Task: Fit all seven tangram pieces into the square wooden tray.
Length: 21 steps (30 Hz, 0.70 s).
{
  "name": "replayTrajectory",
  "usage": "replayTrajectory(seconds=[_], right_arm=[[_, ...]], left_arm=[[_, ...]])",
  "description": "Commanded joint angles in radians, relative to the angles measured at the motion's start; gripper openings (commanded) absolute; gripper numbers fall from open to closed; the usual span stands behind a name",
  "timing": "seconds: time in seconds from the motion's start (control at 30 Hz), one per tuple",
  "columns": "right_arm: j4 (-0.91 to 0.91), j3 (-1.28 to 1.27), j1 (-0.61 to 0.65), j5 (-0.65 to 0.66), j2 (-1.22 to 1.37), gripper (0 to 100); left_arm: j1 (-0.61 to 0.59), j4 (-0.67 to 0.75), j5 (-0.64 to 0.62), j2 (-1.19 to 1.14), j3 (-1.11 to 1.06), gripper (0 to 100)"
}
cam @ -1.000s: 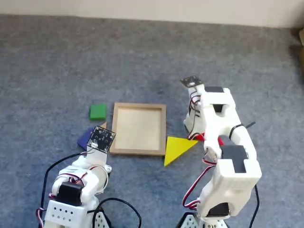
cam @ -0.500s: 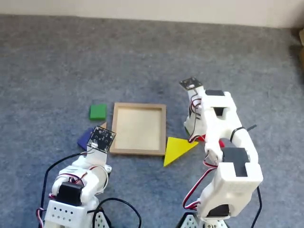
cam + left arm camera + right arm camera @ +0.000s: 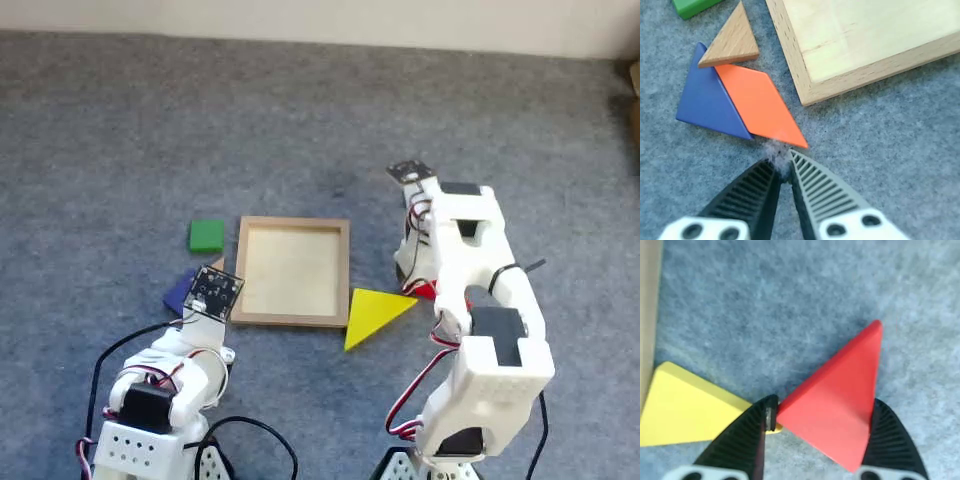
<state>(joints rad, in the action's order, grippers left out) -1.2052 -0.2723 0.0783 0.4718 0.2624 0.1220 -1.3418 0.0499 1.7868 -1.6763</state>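
Note:
The square wooden tray lies on the grey carpet with nothing in it. Beside its near right corner lies a yellow triangle. A red triangle sits between the fingers of my right gripper, which press on its two edges; its corner is at the yellow triangle's tip. By the tray's left side lie a green square, a plain wooden triangle, an orange parallelogram and a blue triangle. My left gripper is shut and empty, just short of the parallelogram's point.
The right arm stands over the red piece, to the right of the tray. The left arm is near the front edge. Open carpet spreads beyond the tray's far side, and a pale wall runs along the back.
The right arm has shifted slightly to the right over the red triangle. The left arm and the other pieces have stayed put.

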Motion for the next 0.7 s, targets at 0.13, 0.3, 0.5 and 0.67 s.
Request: replayTrajectory(seconds=[0.13,0.3,0.5,0.67], right_arm=[[-0.124,0.11,0.033,0.006,-0.156,14.9],[-0.14,0.104,0.104,0.005,-0.229,14.9],[-0.154,0.11,0.232,-0.157,-0.294,14.9],[-0.15,0.11,0.372,-0.356,-0.315,14.9]], left_arm=[[-0.005,-0.006,-0.005,0.036,-0.021,1],[-0.005,-0.006,-0.005,0.036,-0.021,1],[-0.005,-0.006,-0.005,0.036,-0.021,1],[-0.005,-0.006,-0.005,0.036,-0.021,1]])
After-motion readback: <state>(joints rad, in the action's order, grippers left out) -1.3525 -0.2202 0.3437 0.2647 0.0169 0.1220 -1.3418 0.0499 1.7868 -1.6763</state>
